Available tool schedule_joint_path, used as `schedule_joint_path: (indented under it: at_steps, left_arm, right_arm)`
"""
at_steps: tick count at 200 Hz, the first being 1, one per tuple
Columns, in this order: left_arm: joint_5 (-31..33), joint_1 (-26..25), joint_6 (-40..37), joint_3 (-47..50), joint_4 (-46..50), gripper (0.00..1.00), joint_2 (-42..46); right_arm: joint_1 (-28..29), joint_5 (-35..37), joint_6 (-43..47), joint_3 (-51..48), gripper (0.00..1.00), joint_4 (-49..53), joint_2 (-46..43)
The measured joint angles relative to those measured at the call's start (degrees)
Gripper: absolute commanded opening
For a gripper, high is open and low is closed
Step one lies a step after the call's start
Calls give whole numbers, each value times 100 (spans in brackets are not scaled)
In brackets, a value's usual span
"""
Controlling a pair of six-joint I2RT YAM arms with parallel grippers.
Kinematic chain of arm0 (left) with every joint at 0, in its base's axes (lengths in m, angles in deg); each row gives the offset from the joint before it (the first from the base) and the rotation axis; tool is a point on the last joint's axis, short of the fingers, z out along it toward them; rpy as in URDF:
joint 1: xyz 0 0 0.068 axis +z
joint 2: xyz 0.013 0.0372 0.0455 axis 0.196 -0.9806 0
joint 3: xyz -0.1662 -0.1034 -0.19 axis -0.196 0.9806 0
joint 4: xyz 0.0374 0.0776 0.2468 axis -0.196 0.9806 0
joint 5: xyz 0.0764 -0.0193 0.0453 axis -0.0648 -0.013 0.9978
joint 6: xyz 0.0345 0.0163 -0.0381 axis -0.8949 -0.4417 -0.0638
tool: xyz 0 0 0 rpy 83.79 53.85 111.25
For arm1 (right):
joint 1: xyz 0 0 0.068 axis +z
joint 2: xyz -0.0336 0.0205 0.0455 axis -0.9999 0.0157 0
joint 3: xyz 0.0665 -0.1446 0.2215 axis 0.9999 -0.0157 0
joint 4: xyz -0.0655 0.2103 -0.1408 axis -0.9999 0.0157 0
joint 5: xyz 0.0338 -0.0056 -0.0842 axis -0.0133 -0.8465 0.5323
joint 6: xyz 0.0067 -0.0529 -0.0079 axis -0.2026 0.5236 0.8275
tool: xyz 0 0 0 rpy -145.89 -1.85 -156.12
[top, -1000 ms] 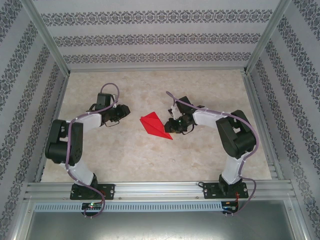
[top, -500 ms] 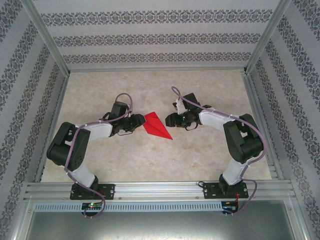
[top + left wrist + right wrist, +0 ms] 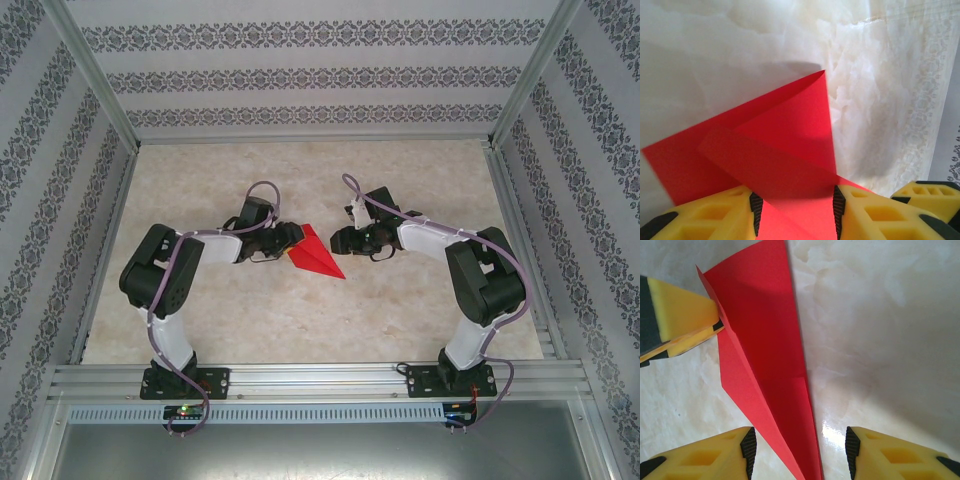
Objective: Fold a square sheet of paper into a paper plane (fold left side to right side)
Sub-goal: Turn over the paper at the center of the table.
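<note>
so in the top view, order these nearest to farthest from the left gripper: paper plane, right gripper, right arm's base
1. paper plane, right at the left gripper
2. right gripper, just right of the plane
3. right arm's base, near table edge

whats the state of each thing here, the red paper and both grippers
paper plane: folded into a narrow pointed dart, lying on the table, its left edge between the left gripper's fingers
left gripper: jaws apart, straddling the plane's left edge
right gripper: open, holding nothing, at the plane's right side
</note>
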Motion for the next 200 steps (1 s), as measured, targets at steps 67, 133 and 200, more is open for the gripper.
schedule_joint_path:
  at_steps: [67,133,200]
  left_arm:
    - [-170,-48,188,-354,-317,22,-313]
    - [-166,-76,68,-492,-251,11,227]
    - [-175,-76,-186,-662,37,11,1099]
  right_arm:
    - [-422,-415,-295,-597,73,-501,-295]
    - [-1287,-1558,-1110,-1344,98,-1655,-807]
    - [-1296,-2439,-1617,-1488,98,-2551,-914]
